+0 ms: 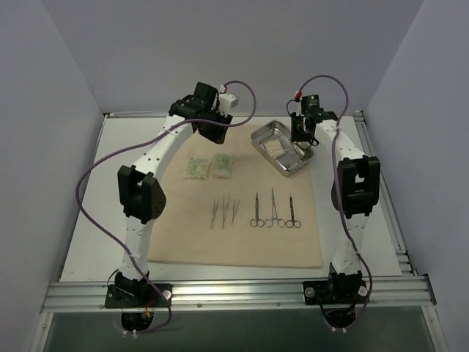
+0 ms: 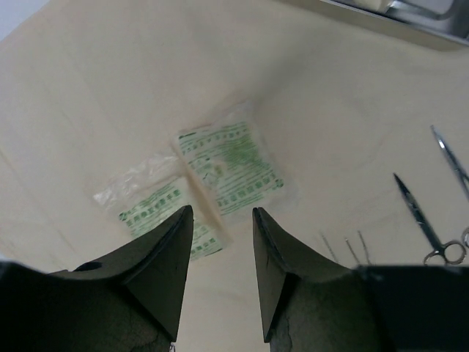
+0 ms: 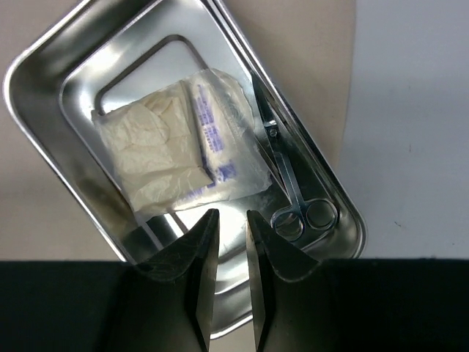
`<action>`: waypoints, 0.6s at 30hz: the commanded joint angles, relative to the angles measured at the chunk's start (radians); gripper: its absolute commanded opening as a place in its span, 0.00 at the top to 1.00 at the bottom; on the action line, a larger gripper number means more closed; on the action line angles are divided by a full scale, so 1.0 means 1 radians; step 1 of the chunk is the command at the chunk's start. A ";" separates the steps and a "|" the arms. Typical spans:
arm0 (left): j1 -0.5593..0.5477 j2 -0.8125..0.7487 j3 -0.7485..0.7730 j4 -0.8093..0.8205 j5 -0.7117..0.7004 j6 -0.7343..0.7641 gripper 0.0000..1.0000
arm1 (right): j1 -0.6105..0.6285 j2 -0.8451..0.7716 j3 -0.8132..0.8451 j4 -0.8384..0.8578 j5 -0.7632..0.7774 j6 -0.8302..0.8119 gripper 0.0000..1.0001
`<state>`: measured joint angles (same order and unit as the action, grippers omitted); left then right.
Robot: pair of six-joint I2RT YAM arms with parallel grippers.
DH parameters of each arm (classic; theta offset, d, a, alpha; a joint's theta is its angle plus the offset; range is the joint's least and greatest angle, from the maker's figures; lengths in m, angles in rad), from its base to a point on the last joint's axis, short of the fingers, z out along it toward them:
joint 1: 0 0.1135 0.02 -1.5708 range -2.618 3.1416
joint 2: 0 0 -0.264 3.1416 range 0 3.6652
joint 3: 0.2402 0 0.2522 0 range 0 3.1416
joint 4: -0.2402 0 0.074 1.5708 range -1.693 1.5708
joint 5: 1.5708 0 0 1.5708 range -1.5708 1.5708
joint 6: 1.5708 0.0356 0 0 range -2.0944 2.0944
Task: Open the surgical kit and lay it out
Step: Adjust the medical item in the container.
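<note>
A clear packet (image 3: 176,154) and scissor-handled forceps (image 3: 293,192) are contained in the steel tray (image 3: 37,73), set on the cloth wrap (image 1: 242,246) near the tabletop's (image 1: 381,249) far-right corner. The left pincer (image 2: 221,210) and right pincer (image 3: 231,214) are seen parted and empty.

both arms are raised from their bases and reached toward the far side, elbows bent. the left arm (image 1: 139,192) is angled inward, and the left gripper (image 2: 221,213) is held with jaws parted and empty. the right arm (image 1: 356,183) is stretched nearly straight ahead, and the right gripper (image 3: 231,214) is pointed down, jaws narrowly apart and empty.
</note>
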<state>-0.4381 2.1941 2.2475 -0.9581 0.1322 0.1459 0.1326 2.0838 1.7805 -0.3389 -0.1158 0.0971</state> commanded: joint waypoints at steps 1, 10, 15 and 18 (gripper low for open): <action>-0.001 0.058 0.133 0.047 0.050 -0.063 0.52 | 0.002 0.076 0.080 -0.121 0.077 -0.002 0.82; -0.001 0.174 0.179 0.113 0.072 -0.109 0.53 | -0.001 0.220 0.226 -0.163 0.146 -0.026 0.75; 0.002 0.200 0.169 0.128 0.076 -0.118 0.52 | 0.001 0.306 0.339 -0.206 0.173 -0.048 0.69; 0.015 0.207 0.166 0.128 0.078 -0.132 0.52 | -0.005 0.338 0.338 -0.210 0.151 -0.043 0.68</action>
<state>-0.4366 2.4039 2.4027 -0.8806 0.1883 0.0399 0.1371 2.3890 2.0846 -0.4850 0.0139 0.0669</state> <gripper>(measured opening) 0.475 0.319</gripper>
